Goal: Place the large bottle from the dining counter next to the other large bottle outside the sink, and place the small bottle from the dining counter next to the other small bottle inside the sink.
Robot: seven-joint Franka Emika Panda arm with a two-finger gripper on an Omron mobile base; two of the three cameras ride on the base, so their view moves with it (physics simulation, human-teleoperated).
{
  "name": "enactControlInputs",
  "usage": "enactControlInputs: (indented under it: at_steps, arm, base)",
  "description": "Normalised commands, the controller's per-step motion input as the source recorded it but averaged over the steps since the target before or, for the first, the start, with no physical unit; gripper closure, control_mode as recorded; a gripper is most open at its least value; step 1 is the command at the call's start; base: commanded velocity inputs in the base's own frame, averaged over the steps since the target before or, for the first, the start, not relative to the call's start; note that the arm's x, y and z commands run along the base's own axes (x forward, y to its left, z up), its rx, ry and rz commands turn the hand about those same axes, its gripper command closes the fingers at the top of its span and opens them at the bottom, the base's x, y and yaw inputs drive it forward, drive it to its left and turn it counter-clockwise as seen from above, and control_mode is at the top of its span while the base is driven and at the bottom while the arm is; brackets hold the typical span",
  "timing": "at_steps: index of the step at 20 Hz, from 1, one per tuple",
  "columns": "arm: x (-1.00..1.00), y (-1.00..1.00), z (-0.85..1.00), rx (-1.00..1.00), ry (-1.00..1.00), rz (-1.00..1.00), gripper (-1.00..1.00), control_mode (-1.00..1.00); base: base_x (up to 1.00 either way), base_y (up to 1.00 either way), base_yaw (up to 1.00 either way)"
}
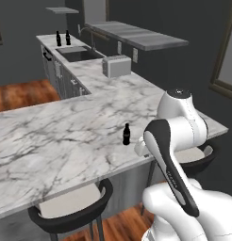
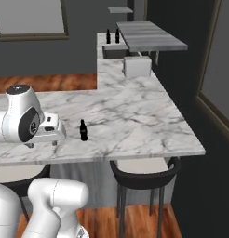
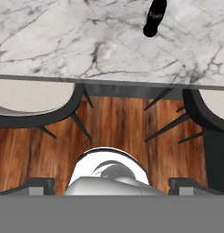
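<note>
The small black bottle (image 1: 126, 134) stands upright near the front edge of the dining counter (image 1: 47, 141), broad bare marble behind it and to either side; the slab is white with grey veins, its edge overhanging black-rimmed stools (image 1: 70, 207) and wood floor; the bottle is dark, glossy, narrow-necked. The arm folds low just beside the bottle, hand at the counter's edge; the gripper (image 3: 111, 184) — fingers (image 3: 38, 184) spread wide — holds nothing. Far beyond the bottle lies the sink (image 1: 82, 55).
</note>
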Motion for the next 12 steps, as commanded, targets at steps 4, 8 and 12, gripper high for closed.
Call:
enactControlInputs:
  at_steps: [4,8,12]
  arm:
    - [0.00,0.00,0.00,0.00,0.00,0.00,-1.00,1.00]
    - [0.00,0.00,0.00,0.00,0.00,0.00,-1.00,1.00]
    - [0.00,0.00,0.00,0.00,0.00,0.00,-1.00,1.00]
  base:
    - [0.91,-0.23,0.02]
    - [0.63,-0.20,-0.04]
    - [0.17,-0.04,0.00]
